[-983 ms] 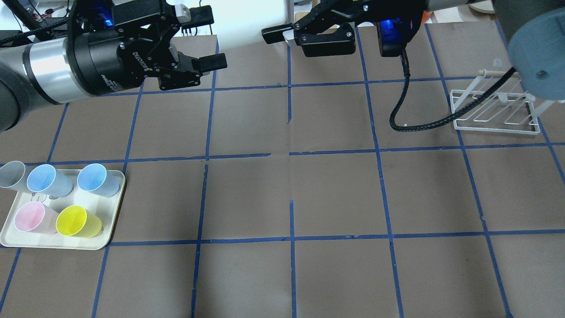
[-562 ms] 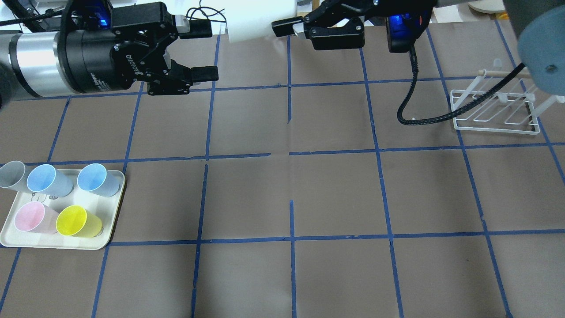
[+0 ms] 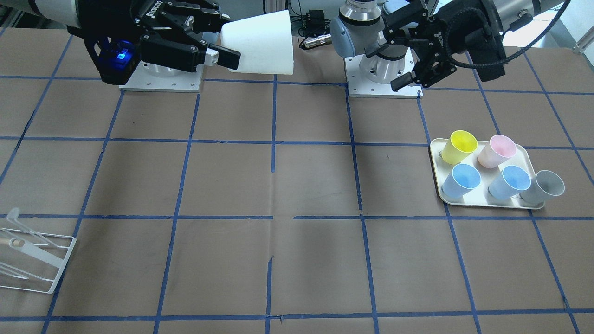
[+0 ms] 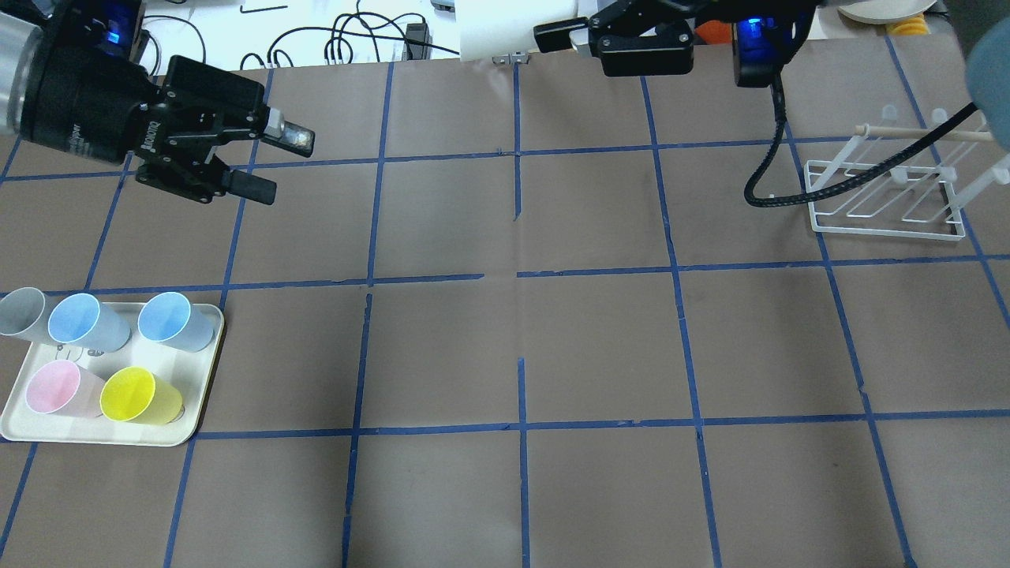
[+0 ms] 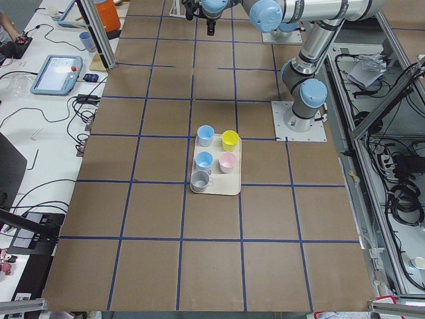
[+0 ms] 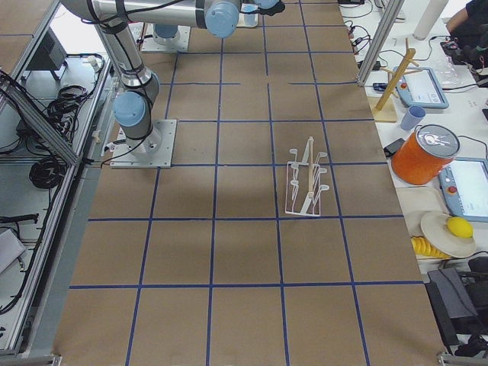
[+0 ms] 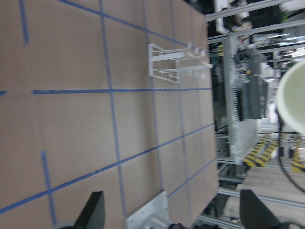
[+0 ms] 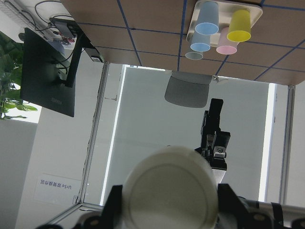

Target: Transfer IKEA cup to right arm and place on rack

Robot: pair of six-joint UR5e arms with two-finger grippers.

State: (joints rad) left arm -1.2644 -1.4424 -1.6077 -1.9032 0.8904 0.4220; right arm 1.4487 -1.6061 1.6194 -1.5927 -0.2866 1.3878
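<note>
Desk (image 4: 600, 347) is flat brown with a grid of blue tape lines all over it. The IKEA cup (image 3: 260, 44) is a plain pale off-white, no pattern. Right claw (image 3: 226, 39) is black with a bright blue light glowing at the wrist. Left claw (image 4: 282, 166) is black too, with small white lettering on the body. Rack (image 4: 888, 229) is white wire. Tray (image 4: 79, 434) is cream, and its cups are all solid colours: yellow cup (image 4: 138, 396), pale pink cup (image 4: 55, 390), light blue cup (image 4: 85, 322), second light blue cup (image 4: 170, 319), grey cup (image 4: 22, 313).
</note>
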